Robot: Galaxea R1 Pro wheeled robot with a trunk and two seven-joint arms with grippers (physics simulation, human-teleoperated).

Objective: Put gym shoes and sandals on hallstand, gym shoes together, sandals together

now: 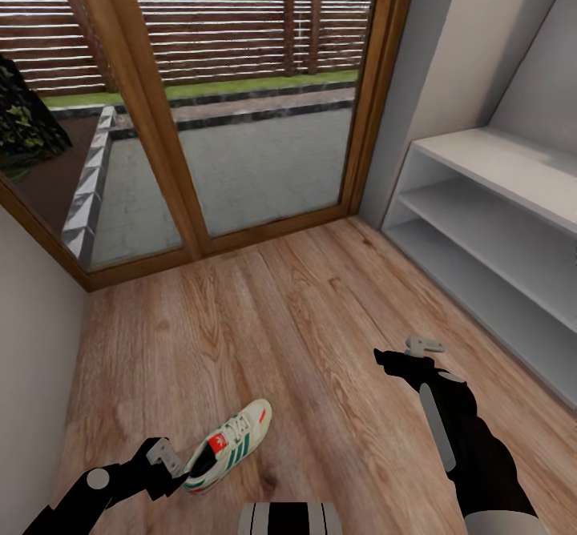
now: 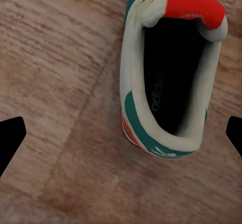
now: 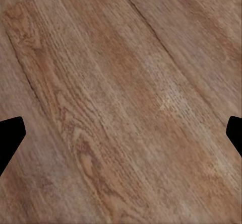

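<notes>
Hovering my left gripper (image 1: 164, 456), jaws spread, just beside one sneaker (image 1: 231, 444) on the floor (image 1: 264, 319); right gripper (image 1: 413, 352) jaws also released.

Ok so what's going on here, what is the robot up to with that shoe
The robot is reaching for a single gym shoe lying on the corridor floor. Its left claw is open at the shoe's heel end; in the left wrist view the fingertips stand apart and nothing is gripped yet. The right claw hangs open over bare planks, holding nothing. The white shoe rack stands against the wall on the robot's right, and the shelves in view have no shoes on them.
</notes>
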